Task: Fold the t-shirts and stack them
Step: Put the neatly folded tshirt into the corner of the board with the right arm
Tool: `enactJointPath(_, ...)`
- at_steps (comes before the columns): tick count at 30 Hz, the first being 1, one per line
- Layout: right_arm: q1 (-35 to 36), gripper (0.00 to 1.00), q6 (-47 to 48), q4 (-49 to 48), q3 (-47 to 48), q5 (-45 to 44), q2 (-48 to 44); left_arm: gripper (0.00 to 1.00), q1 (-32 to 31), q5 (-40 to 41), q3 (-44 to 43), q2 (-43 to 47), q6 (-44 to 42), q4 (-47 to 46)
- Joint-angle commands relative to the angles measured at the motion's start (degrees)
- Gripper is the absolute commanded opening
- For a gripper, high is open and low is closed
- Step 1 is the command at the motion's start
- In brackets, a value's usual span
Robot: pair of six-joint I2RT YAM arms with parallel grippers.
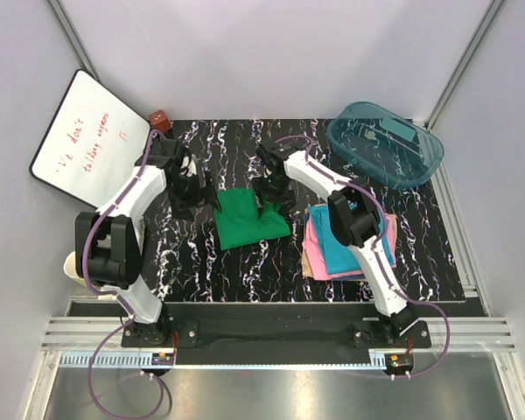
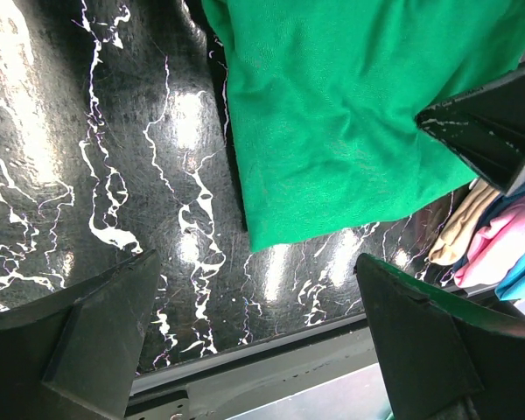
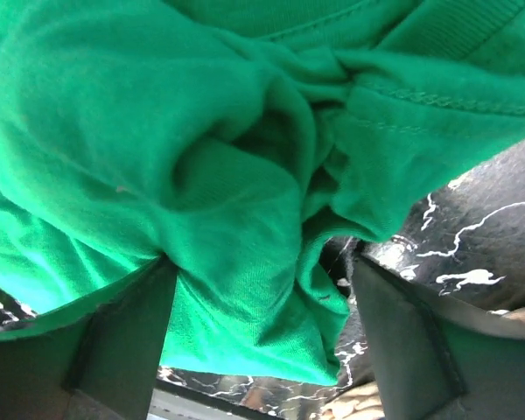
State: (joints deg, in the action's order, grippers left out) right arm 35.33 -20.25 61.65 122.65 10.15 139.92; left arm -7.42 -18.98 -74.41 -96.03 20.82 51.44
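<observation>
Folds of green t-shirt (image 3: pixel 236 201) bunch between spread right jaws.

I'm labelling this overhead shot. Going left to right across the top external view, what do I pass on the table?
whiteboard → left pincer → green t-shirt → stack of folded t-shirts

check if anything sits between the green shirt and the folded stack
Nothing on the table lies between the green t-shirt and the stack. Only the right arm hangs above that stack.
</observation>
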Motion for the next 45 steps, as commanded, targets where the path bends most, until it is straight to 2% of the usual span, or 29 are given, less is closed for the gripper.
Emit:
enactJointPath(1,0.9,0.66,0.2,-1.1,2.0,-2.9,4.7,0.99,0.4,1.0,-0.7,2.7,-0.3,0.6)
enactJointPath(2,1.1,0.56,0.3,-0.7,2.3,-2.7,5.3,0.99,0.4,1.0,-0.9,2.7,-0.3,0.6)
enactJointPath(4,1.3,0.16,0.7,0.5,2.5,-1.4,6.1,0.99,0.4,1.1,-1.2,2.7,-0.3,0.9)
enactJointPath(6,1.7,0.0,1.0,1.3,1.8,-2.3,6.0,0.99,0.4,1.1,-1.3,2.6,-0.4,0.9)
enactJointPath(9,1.8,0.0,1.4,2.1,-1.5,-5.1,2.8,0.99,0.4,0.9,-1.7,2.3,-0.4,1.0)
enactJointPath(17,1.8,0.0,1.8,2.1,-9.9,-15.1,-14.6,0.99,0.4,0.0,-3.6,0.2,-0.6,0.9)
enactJointPath(24,1.8,0.0,0.0,2.7,-14.7,-17.4,-27.1,0.99,0.4,-1.0,-5.0,-1.3,-1.2,0.9)
enactJointPath(31,1.7,0.0,-1.5,4.4,-11.1,-14.9,-31.0,0.99,0.3,-1.7,-4.8,-1.8,-2.2,0.7)
enactJointPath(36,1.7,0.0,-2.5,9.2,-9.3,-18.1,-32.6,0.99,0.3,-2.0,-4.5,-1.5,-2.6,0.7)
enactJointPath(45,-0.6,0.0,-7.4,12.2,-21.1,-23.8,-45.9,0.99,0.3,-2.6,-3.8,-1.6,-3.2,0.8)
